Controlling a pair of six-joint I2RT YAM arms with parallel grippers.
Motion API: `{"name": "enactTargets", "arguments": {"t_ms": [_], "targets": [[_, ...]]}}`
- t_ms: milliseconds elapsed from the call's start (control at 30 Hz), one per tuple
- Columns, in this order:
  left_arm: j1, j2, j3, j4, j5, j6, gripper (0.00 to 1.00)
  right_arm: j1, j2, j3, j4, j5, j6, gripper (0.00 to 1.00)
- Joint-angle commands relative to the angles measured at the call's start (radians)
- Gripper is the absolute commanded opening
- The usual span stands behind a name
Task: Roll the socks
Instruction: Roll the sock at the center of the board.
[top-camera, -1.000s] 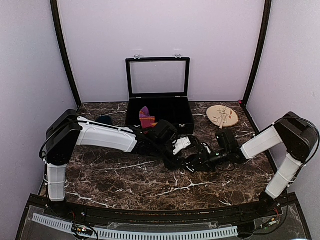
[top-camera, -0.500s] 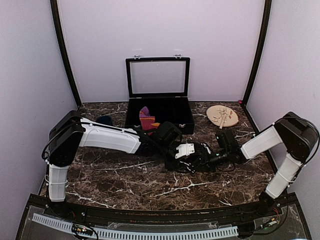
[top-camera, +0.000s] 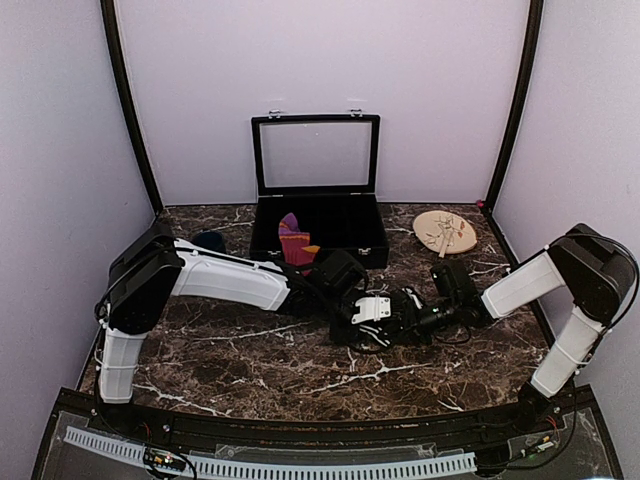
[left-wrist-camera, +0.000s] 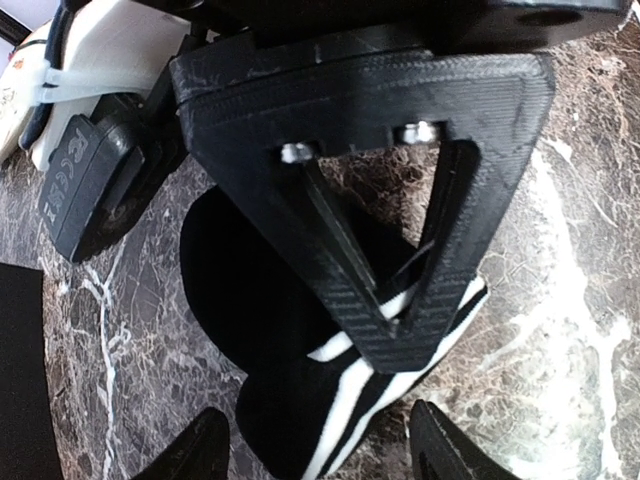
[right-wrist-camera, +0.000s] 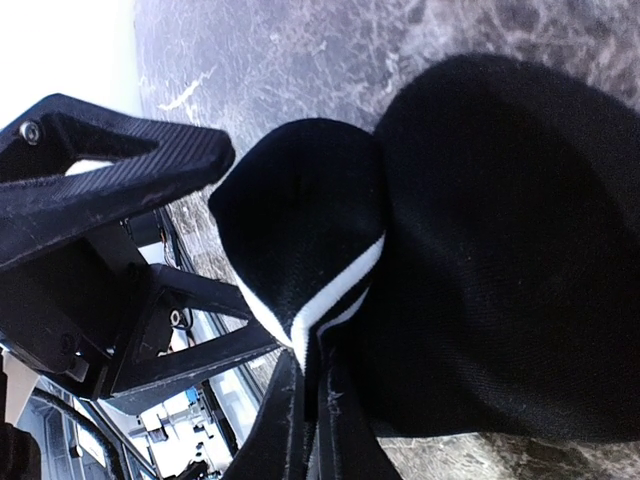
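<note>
The black sock with white stripes (left-wrist-camera: 300, 400) lies bunched on the marble table (top-camera: 250, 360), between both grippers at the middle. My left gripper (left-wrist-camera: 320, 452) is open, with its two fingertips either side of the sock's striped end and just above it. My right gripper (right-wrist-camera: 318, 350) is shut on the sock's white-striped edge; its triangular finger frame (left-wrist-camera: 420, 200) crosses the left wrist view. In the top view the two grippers meet, left (top-camera: 370, 322) and right (top-camera: 398, 322). The maroon-red sock (top-camera: 292, 238) with purple bands stands in the black case.
The black case (top-camera: 318, 262) with its glass lid up stands at the back centre. A dark blue cup (top-camera: 208, 240) sits left of it. A round hand fan (top-camera: 445, 233) with a twig pattern lies at the back right. Purple walls enclose three sides.
My left arm has stretched further right and its gripper has come down towards the near side, over the black sock. The right arm has hardly moved and keeps its grip.
</note>
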Motion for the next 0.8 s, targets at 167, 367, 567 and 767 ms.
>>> {"name": "enactTargets", "arguments": {"t_ms": [167, 367, 567, 767], "targets": [[-0.006, 0.028, 0.049, -0.019, -0.014, 0.052, 0.62, -0.006, 0.013, 0.016, -0.01, -0.014, -0.022, 0.0], [-0.006, 0.036, 0.057, -0.039, -0.008, 0.064, 0.56, -0.006, 0.013, 0.016, -0.014, -0.017, -0.024, 0.0], [-0.006, 0.043, 0.066, -0.069, 0.004, 0.078, 0.45, -0.006, 0.014, 0.019, -0.018, -0.017, -0.026, 0.0], [-0.006, 0.043, 0.07, -0.091, 0.03, 0.081, 0.37, -0.006, 0.017, 0.022, -0.019, -0.018, -0.027, 0.0]]}}
